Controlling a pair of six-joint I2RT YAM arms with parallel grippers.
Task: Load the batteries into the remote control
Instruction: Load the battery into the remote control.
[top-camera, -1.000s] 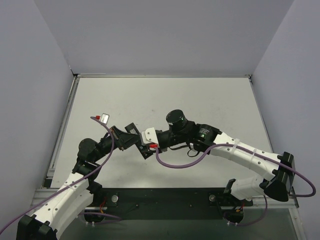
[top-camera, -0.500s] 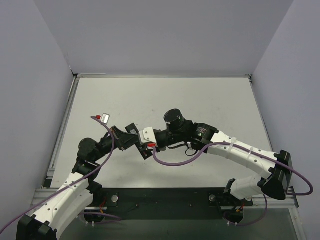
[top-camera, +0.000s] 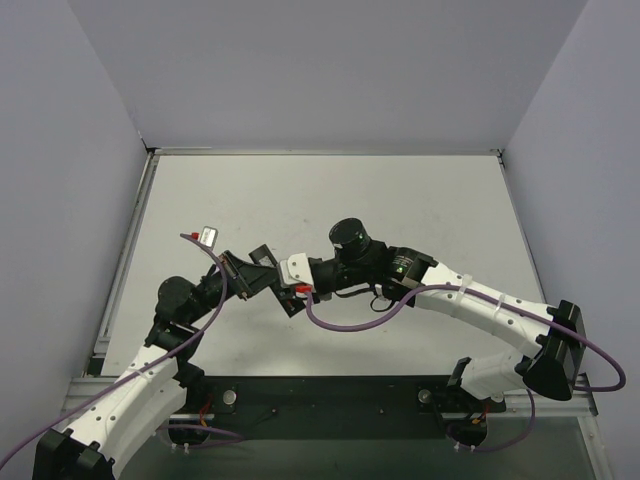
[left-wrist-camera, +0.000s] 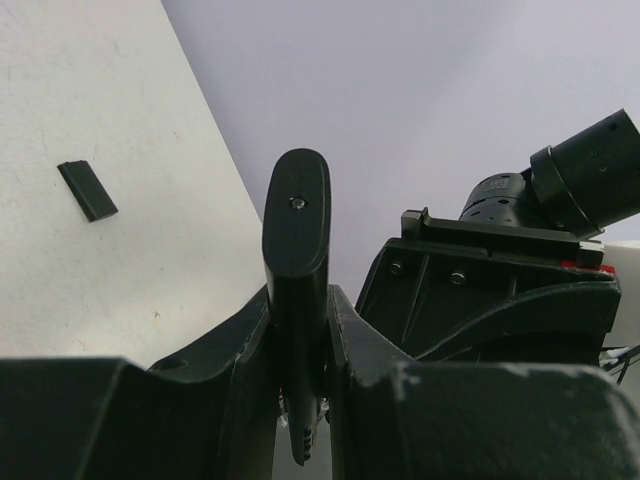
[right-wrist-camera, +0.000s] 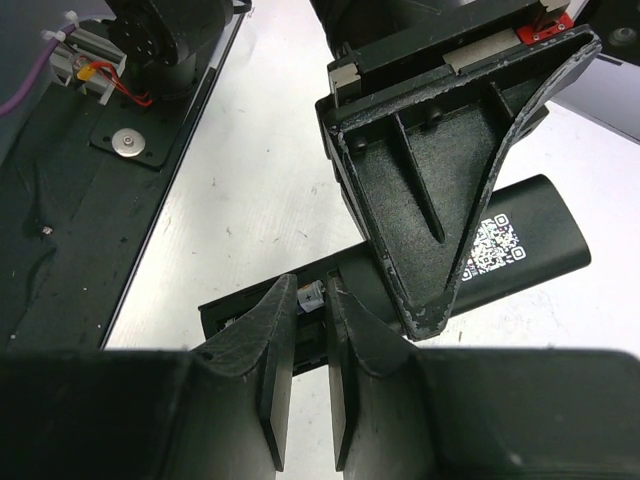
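Observation:
The remote control (right-wrist-camera: 530, 250), a slim black bar with a white code label, is held off the table with my left gripper (left-wrist-camera: 298, 300) shut across its middle. In the left wrist view its rounded end (left-wrist-camera: 297, 200) sticks up between the fingers. The battery bay at its other end lies open. My right gripper (right-wrist-camera: 309, 300) sits over that bay, its jaws narrow, with nothing pinched between the fingertips. In the top view the two grippers (top-camera: 262, 275) (top-camera: 292, 290) meet at the table's left middle.
A short black cover piece (left-wrist-camera: 87, 190) lies flat on the white table (top-camera: 400, 200), right of the left gripper. The dark base plate (right-wrist-camera: 60, 180) with the arm mounts runs along the near edge. Grey walls close in the table's far and side edges.
The right gripper has slid a little left towards the left gripper, and its jaws have narrowed. The left gripper has kept its hold on the remote.

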